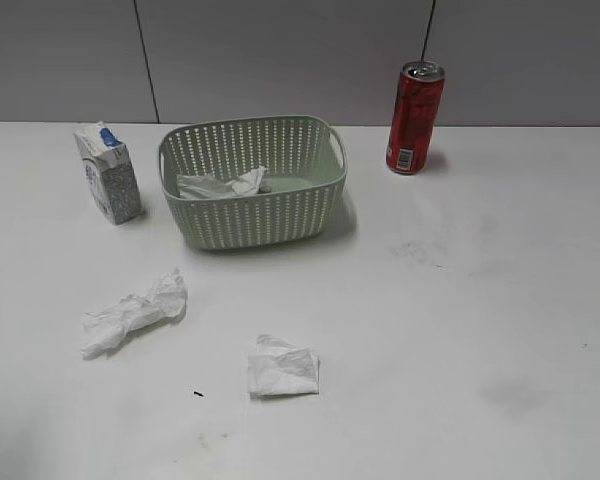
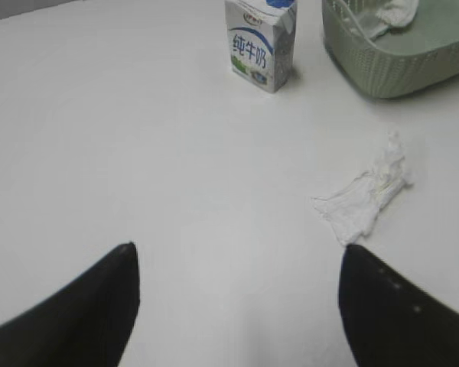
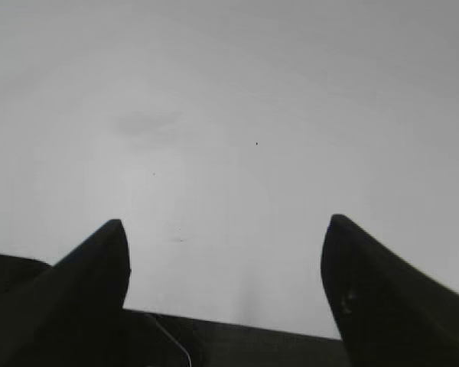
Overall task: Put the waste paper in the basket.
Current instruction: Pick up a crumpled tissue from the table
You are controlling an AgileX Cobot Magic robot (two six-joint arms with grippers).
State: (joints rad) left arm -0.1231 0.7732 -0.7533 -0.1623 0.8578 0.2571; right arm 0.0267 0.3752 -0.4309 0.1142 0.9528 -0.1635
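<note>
Exterior view: a white bench point(image 1: 460, 330) is shown bearing 1 sage-green slotted basket point(image 1: 255, 215) at rear centre. 1 crumpled wad of waste paper point(image 1: 220, 184) is seen lying inside the basket, against its left half. 2 further wads are found on the bench in front of it: an elongated wad point(image 1: 132, 314) front-left, and a flatter folded wad point(image 1: 282, 368) nearer the middle, well apart from each other. A grey-and-blue patterned carton point(image 1: 108, 172) is stood upright just left of the basket. A red can point(image 1: 414, 117) is stood upright to the right of it, near the back wall. Neither arm is visible in this view.

Left wrist view: the left gripper point(image 2: 237, 302) is shown with its jaws spread wide and nothing between them. The elongated wad point(image 2: 365, 195) is placed ahead and to the right, just beyond the right-hand jaw tip and apart from it. The carton point(image 2: 260, 44) and the basket rim point(image 2: 382, 76) are seen farther off.

Right wrist view: the right gripper point(image 3: 226, 275) is likewise shown with jaws parted and unoccupied, above bare bench; no paper is visible here.
</note>
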